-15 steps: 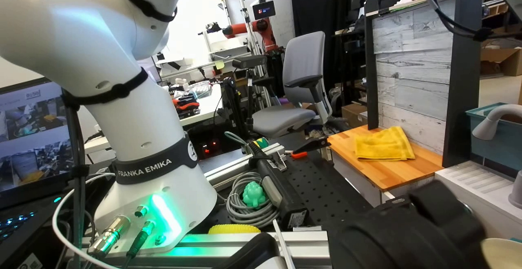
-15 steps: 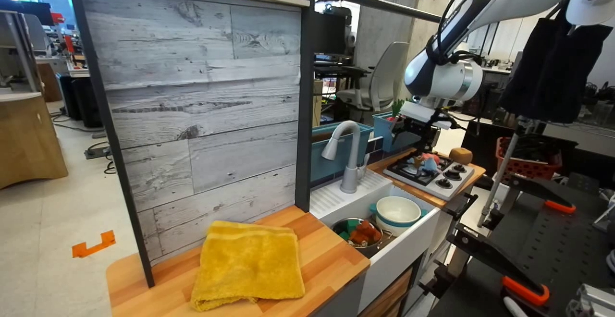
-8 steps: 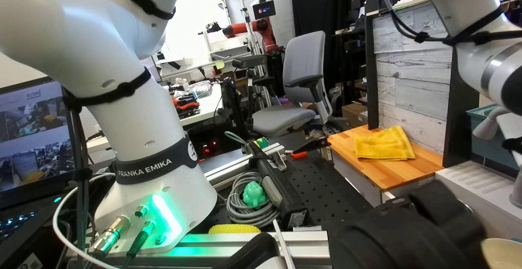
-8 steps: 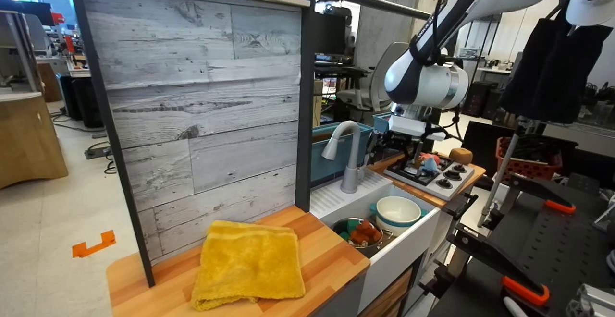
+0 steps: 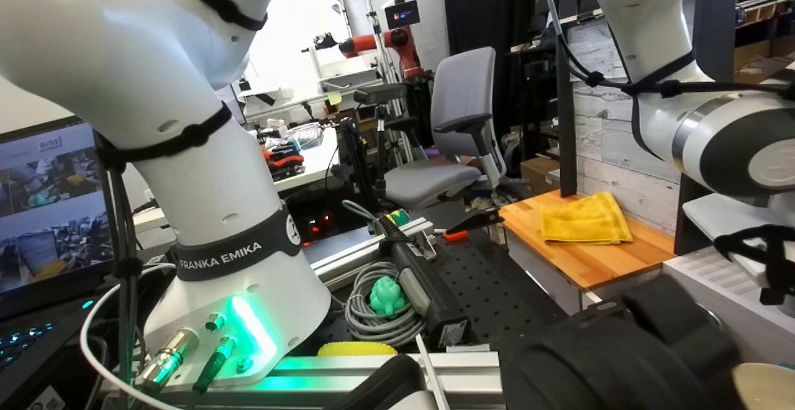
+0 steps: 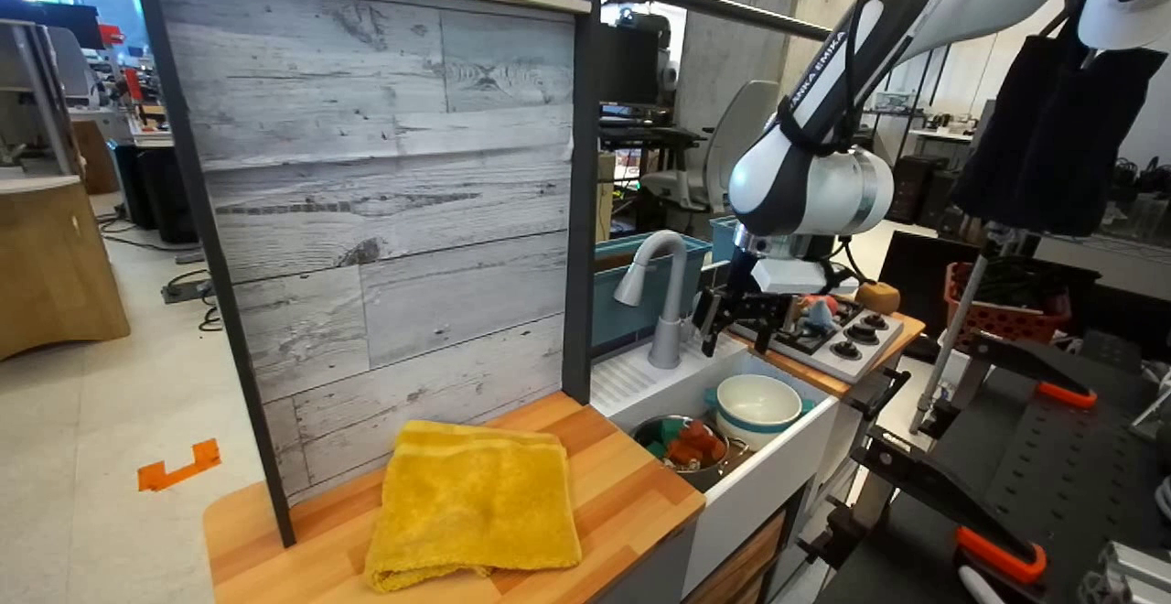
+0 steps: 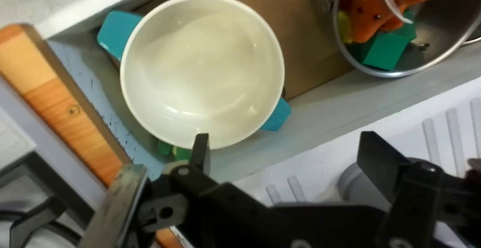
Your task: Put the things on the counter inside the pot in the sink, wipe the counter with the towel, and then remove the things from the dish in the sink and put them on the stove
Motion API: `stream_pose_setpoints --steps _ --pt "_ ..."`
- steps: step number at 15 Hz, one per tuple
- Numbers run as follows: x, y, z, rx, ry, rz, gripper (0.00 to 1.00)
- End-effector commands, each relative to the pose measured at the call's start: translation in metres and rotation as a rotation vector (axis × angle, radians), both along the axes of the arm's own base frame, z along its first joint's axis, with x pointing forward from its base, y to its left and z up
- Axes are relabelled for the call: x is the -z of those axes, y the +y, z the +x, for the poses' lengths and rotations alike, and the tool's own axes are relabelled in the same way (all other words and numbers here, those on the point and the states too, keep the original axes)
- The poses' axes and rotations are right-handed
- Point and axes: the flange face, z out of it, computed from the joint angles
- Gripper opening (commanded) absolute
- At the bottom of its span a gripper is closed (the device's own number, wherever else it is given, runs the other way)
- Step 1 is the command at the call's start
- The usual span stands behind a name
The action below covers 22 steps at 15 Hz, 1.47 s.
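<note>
My gripper (image 7: 286, 137) is open and empty above the sink's back ledge; it also shows in an exterior view (image 6: 736, 339) between faucet and stove. The cream dish with teal handles (image 7: 203, 71) stands in the sink (image 6: 768, 485), and its inside is empty. The metal pot (image 7: 400, 74) beside it holds an orange plush toy (image 7: 370, 9) and green blocks (image 7: 387, 50). The yellow towel (image 6: 476, 503) lies folded on the wooden counter (image 6: 631, 485). Blue and red toys (image 6: 817, 314) sit on the stove (image 6: 851, 371), partly hidden by the gripper.
The grey faucet (image 6: 666, 343) rises close beside my gripper. Teal planters (image 6: 627, 297) stand behind the sink. A wood-look panel (image 6: 384, 192) stands behind the counter. Green pieces (image 7: 181, 153) show beneath the dish's rim. A brown block (image 6: 876, 296) is at the stove's corner.
My arm has moved from above the stove toward the faucet and sink, and the gripper is lower. The towel, pot and dish have not moved.
</note>
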Motion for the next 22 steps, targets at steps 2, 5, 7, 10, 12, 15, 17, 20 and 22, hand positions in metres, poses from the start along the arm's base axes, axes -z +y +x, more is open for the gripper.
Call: stream_pose_setpoints --steps 2,5,7,10,12,15,17,20,22 --pt "-0.008 -0.024 0.025 -0.227 -0.067 -0.084 1.00" --pt "-0.018 -0.026 0.032 -0.360 -0.107 -0.030 1.00" --pt "-0.017 -0.022 0.026 -0.277 -0.066 -0.016 1.00" --pt "-0.013 -0.025 0.026 -0.290 -0.071 -0.028 1.00" --pt "-0.025 -0.033 0.019 -0.293 -0.065 -0.043 1.00" --pt "-0.060 -0.049 0.012 -0.247 -0.134 -0.067 1.00" --pt "-0.092 -0.057 0.007 -0.196 -0.179 -0.047 1.00" --pt "-0.140 -0.066 -0.002 -0.126 -0.216 0.001 1.00" --pt "-0.173 -0.067 -0.008 -0.068 -0.253 0.049 1.00"
